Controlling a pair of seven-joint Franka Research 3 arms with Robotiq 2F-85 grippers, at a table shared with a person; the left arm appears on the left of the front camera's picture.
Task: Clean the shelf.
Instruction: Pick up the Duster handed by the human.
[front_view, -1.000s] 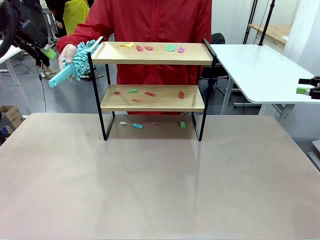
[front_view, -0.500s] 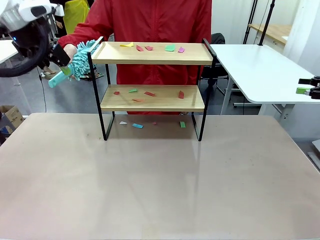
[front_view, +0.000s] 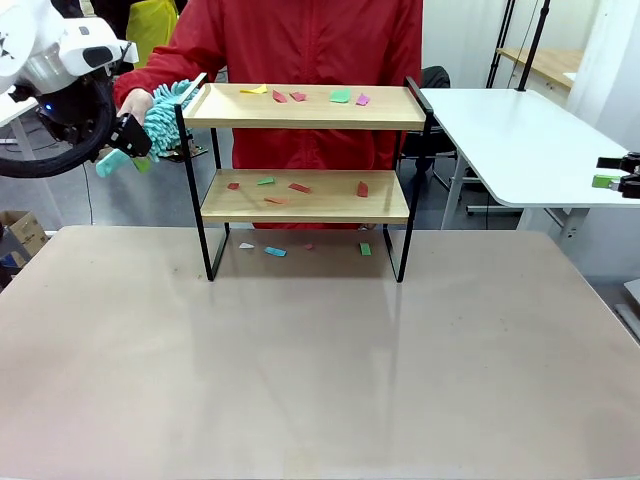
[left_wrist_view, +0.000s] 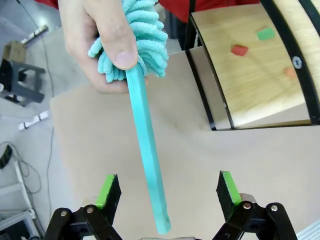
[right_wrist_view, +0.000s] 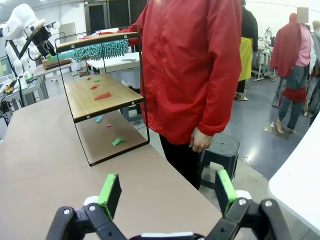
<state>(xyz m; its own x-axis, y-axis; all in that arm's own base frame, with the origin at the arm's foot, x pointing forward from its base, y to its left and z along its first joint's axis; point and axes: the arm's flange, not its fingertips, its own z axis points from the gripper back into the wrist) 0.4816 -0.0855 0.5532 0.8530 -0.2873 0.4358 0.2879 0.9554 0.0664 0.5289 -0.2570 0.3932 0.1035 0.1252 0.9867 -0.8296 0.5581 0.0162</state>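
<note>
Shelf (front_view: 305, 212) at far middle of table (front_view: 320, 380), uncleaned by the look: coloured scraps (front_view: 340, 96) strewn over both boards and on table underneath. Left tool (left_wrist_view: 168, 186) spread wide either side of teal duster (left_wrist_view: 147, 150) handle, nothing clamped, fluffy head pinched in person's hand (left_wrist_view: 97, 40) just off shelf's left end; right tool (right_wrist_view: 165, 192) open, empty, well apart. Broad bare table in front; raised side rails and black uprights likely snags for sweeping.

Front camera faces the shelf (front_view: 320, 118) squarely; both wrist cameras catch it obliquely, left nearest.
</note>
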